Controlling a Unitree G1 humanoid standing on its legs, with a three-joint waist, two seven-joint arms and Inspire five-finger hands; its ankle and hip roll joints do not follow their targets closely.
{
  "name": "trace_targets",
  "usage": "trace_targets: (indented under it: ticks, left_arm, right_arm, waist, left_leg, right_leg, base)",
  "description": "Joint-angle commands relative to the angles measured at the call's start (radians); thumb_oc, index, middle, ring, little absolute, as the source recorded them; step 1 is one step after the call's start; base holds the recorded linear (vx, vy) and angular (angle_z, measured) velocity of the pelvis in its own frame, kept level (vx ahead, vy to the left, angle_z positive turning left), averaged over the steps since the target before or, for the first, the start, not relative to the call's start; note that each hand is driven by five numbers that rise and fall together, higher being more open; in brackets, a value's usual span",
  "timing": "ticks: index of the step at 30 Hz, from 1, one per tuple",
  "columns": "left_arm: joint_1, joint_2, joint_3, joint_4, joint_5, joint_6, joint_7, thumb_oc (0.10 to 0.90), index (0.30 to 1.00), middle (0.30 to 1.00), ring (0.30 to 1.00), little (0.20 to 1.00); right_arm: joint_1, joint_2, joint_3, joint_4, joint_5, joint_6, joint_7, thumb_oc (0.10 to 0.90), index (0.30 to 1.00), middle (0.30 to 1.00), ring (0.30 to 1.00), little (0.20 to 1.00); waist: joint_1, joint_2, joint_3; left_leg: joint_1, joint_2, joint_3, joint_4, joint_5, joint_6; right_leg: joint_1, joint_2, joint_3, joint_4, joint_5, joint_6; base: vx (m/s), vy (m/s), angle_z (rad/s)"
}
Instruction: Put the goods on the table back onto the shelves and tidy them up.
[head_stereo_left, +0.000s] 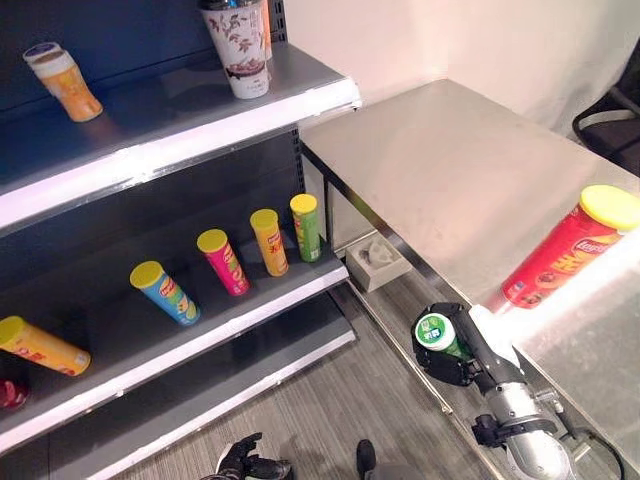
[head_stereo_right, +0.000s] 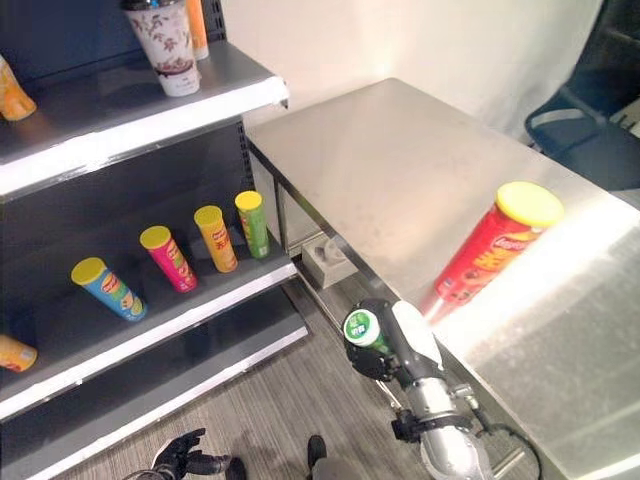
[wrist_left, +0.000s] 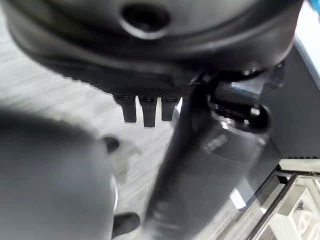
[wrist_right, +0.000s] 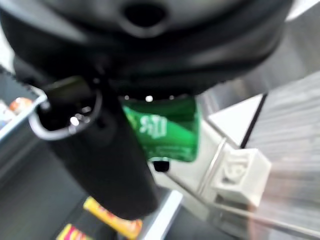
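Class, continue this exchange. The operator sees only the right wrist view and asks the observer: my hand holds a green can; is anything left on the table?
Observer: Yes, a red tube with a yellow lid stands on the table.
Operator: Where is my hand?
Observer: The right hand holds the green can beside the table, over the floor.
Operator: What is on the middle shelf?
Observer: The middle shelf carries tubes; a green tube stands nearest the table.
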Motion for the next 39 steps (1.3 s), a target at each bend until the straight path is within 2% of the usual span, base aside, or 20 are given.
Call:
trace_targets:
  ticks: [1,3,5,6,7,9,11,13,14,15,16,17,18,19,20,24,30,31,37,39]
  left_arm:
    - [0.069,0.034,-0.015,-0.011,0.019,-0.022,0.042,0.8,0.9,0.9,0.9,0.9]
    - [0.058,0.035,-0.044,-0.007,0.076,-0.021,0.054,0.8,0.9,0.9,0.9,0.9]
    - [0.061,0.041,-0.085,-0.006,0.137,-0.017,0.045,0.8,0.9,0.9,0.9,0.9]
    - [0.061,0.041,-0.086,-0.007,0.138,-0.017,0.046,0.8,0.9,0.9,0.9,0.9]
    - [0.05,0.057,-0.098,-0.045,0.149,-0.022,0.056,0.8,0.9,0.9,0.9,0.9]
    - [0.038,0.07,-0.104,-0.049,0.15,-0.026,0.048,0.8,0.9,0.9,0.9,0.9]
    - [0.033,0.082,-0.082,-0.049,0.123,-0.021,0.063,0.8,0.9,0.9,0.9,0.9]
    - [0.033,0.08,-0.042,-0.038,0.074,-0.012,0.078,0.8,0.9,0.9,0.9,0.9]
    - [0.039,0.079,-0.023,-0.026,0.056,-0.008,0.09,0.8,0.9,0.9,0.9,0.9]
    - [0.039,0.079,-0.022,-0.025,0.057,-0.008,0.09,0.8,0.9,0.9,0.9,0.9]
    - [0.042,0.078,-0.029,-0.023,0.062,-0.01,0.084,0.8,0.9,0.9,0.9,0.9]
    - [0.046,0.081,-0.04,-0.029,0.083,-0.012,0.07,0.8,0.9,0.9,0.9,0.9]
    - [0.049,0.083,-0.046,-0.03,0.096,-0.016,0.06,0.8,0.9,0.9,0.9,0.9]
    - [0.033,0.089,-0.062,-0.014,0.125,-0.019,0.054,0.8,0.9,0.9,0.9,0.9]
    - [0.021,0.093,-0.067,0.004,0.154,-0.022,0.053,0.8,0.9,0.9,0.9,0.9]
    - [0.016,0.087,-0.102,0.0,0.225,-0.03,0.038,0.8,0.9,0.9,0.9,0.9]
    - [0.027,0.074,-0.094,0.02,0.21,-0.016,0.035,0.8,0.9,0.9,0.9,0.9]
    - [0.033,0.068,-0.081,0.046,0.194,-0.006,0.027,0.8,0.9,0.9,0.9,0.9]
    - [0.028,0.058,-0.085,0.063,0.196,-0.001,0.026,0.8,0.9,0.9,0.9,0.9]
    - [0.006,0.054,-0.142,0.048,0.222,0.007,0.03,0.8,0.9,0.9,0.9,0.9]
  right_arm:
    - [-0.072,0.017,-0.041,-0.13,0.013,-0.105,-0.043,0.4,0.3,0.3,0.3,0.3]
    - [-0.071,0.012,-0.046,-0.121,-0.006,-0.102,-0.048,0.4,0.3,0.3,0.3,0.3]
    - [-0.047,0.023,-0.06,-0.121,-0.001,-0.1,-0.051,0.4,0.3,0.3,0.3,0.3]
    - [-0.045,0.023,-0.061,-0.121,-0.001,-0.099,-0.051,0.4,0.3,0.3,0.3,0.3]
    - [-0.045,0.025,-0.061,-0.108,-0.022,-0.076,-0.068,0.4,0.3,0.3,0.3,0.3]
    - [-0.063,0.039,-0.055,-0.095,-0.023,-0.067,-0.074,0.4,0.3,0.3,0.3,0.3]
    - [-0.088,0.053,-0.04,-0.091,-0.035,-0.063,-0.083,0.4,0.3,0.3,0.3,0.3]
    - [-0.121,0.062,-0.02,-0.087,-0.057,-0.057,-0.105,0.4,0.3,0.3,0.3,0.3]
    - [-0.135,0.069,-0.007,-0.085,-0.056,-0.059,-0.115,0.4,0.3,0.3,0.3,0.3]
    - [-0.135,0.069,-0.006,-0.085,-0.056,-0.059,-0.115,0.4,0.3,0.3,0.3,0.3]
    - [-0.123,0.074,-0.013,-0.087,-0.045,-0.06,-0.114,0.4,0.3,0.3,0.3,0.3]
    - [-0.111,0.071,-0.016,-0.08,-0.046,-0.058,-0.103,0.4,0.3,0.3,0.3,0.3]
    - [-0.097,0.074,-0.028,-0.078,-0.038,-0.058,-0.109,0.4,0.3,0.3,0.3,0.3]
    - [-0.066,0.079,-0.045,-0.084,-0.022,-0.061,-0.11,0.4,0.3,0.3,0.3,0.3]
    - [-0.048,0.078,-0.054,-0.089,-0.011,-0.067,-0.099,0.4,0.3,0.3,0.3,0.3]
    - [0.007,0.059,-0.105,-0.089,-0.006,-0.08,-0.087,0.4,0.3,0.3,0.3,0.3]
    - [0.011,0.068,-0.148,-0.129,0.053,-0.106,-0.084,0.4,0.3,0.3,0.3,0.3]
    - [-0.007,0.073,-0.143,-0.173,0.123,-0.128,-0.056,0.4,0.3,0.3,0.3,0.3]
    - [-0.162,0.046,-0.089,-0.248,0.202,-0.172,-0.029,0.4,0.3,0.3,0.3,0.3]
    - [-0.371,0.036,-0.015,-0.244,0.305,-0.166,-0.012,0.4,0.3,0.3,0.3,0.3]
  waist:
    - [0.008,-0.025,-0.023]
    - [-0.001,-0.013,-0.031]
    - [-0.021,0.022,-0.062]
    - [-0.017,0.022,-0.064]
    - [-0.039,0.049,-0.068]
    - [-0.052,0.056,-0.067]
    - [-0.039,0.058,-0.06]
    - [-0.015,0.051,-0.047]
    - [-0.001,0.047,-0.044]
    - [-0.001,0.046,-0.042]
    - [-0.015,0.042,-0.041]
    - [-0.025,0.04,-0.037]
    - [-0.04,0.041,-0.029]
    - [-0.05,0.035,-0.028]
    - [-0.054,0.031,-0.03]
    - [-0.074,0.029,-0.056]
    - [-0.075,0.025,-0.081]
    - [-0.066,0.022,-0.092]
    - [-0.033,0.017,-0.112]
    - [-0.002,0.012,-0.125]
  left_leg:
    - [0.049,0.083,0.008,-0.058,-0.099,0.034]
    - [0.03,0.173,0.011,-0.12,-0.004,0.008]
    - [0.1,0.185,0.105,-0.241,0.002,-0.016]
    - [0.102,0.184,0.109,-0.245,0.004,-0.016]
    - [0.101,0.13,0.099,-0.256,-0.009,-0.011]
    - [0.115,0.074,0.112,-0.265,-0.024,0.003]
    - [0.123,0.035,0.124,-0.266,-0.051,0.026]
    - [0.14,0.014,0.165,-0.267,-0.07,0.047]
    - [0.172,0.001,0.195,-0.274,-0.105,0.052]
    - [0.174,0.001,0.195,-0.274,-0.106,0.052]
    - [0.186,-0.004,0.211,-0.276,-0.105,0.055]
    - [0.193,-0.012,0.208,-0.279,-0.106,0.063]
    - [0.191,-0.014,0.191,-0.279,-0.101,0.061]
    - [0.196,-0.023,0.176,-0.281,-0.108,0.065]
    - [0.192,-0.021,0.189,-0.281,-0.088,0.07]
    - [0.206,-0.009,0.181,-0.283,-0.097,0.064]
    - [0.225,0.003,0.16,-0.283,-0.094,0.055]
    - [0.231,0.006,0.152,-0.283,-0.094,0.052]
    - [0.244,0.01,0.133,-0.283,-0.098,0.05]
    - [0.249,0.008,0.122,-0.283,-0.104,0.052]
  right_leg:
    - [0.113,-0.109,0.04,-0.065,-0.026,0.155]
    - [0.086,-0.152,0.022,-0.064,-0.037,0.171]
    - [0.084,-0.162,0.025,-0.059,-0.051,0.184]
    - [0.082,-0.161,0.028,-0.058,-0.05,0.184]
    - [0.089,-0.209,0.035,-0.076,-0.022,0.196]
    - [0.071,-0.246,0.058,-0.066,0.001,0.207]
    - [0.048,-0.271,0.059,-0.052,0.023,0.211]
    - [0.014,-0.296,0.005,-0.016,0.065,0.202]
    - [0.018,-0.293,-0.07,0.032,0.043,0.203]
    - [0.019,-0.293,-0.07,0.034,0.042,0.203]
    - [0.005,-0.238,-0.058,0.067,0.02,0.196]
    - [0.003,-0.188,-0.031,0.074,-0.003,0.195]
    - [-0.014,-0.146,0.044,0.092,-0.012,0.21]
    - [-0.001,-0.101,0.125,0.055,-0.035,0.196]
    - [0.0,-0.089,0.136,0.031,-0.013,0.182]
    - [0.04,-0.086,0.117,-0.032,0.0,0.184]
    - [0.081,-0.083,0.095,-0.055,-0.006,0.182]
    - [0.095,-0.083,0.089,-0.062,-0.008,0.18]
    - [0.124,-0.084,0.074,-0.082,-0.012,0.175]
    - [0.144,-0.093,0.061,-0.095,-0.01,0.176]
  base:
    - [0.09,0.267,-0.1]
    - [0.09,0.325,-0.34]
    - [0.13,0.302,-0.1]
    - [0.12,0.45,0.15]
    - [0.11,0.443,0.14]
    - [0.11,0.476,0.01]
    - [0.02,0.296,-0.13]
    - [0.02,0.235,-0.42]
    - [0.08,0.189,-0.94]
    - [0.1,0.191,-1.0]
    - [0.04,0.118,-0.55]
    - [0.05,0.155,-0.32]
    - [0.08,0.119,-0.16]
    - [0.0,0.022,0.13]
    - [0.01,-0.03,0.27]
    - [0.05,-0.052,0.26]
    - [0.06,-0.056,0.1]
    - [0.05,-0.054,0.07]
    - [0.04,-0.037,0.11]
    - [0.04,-0.011,0.07]
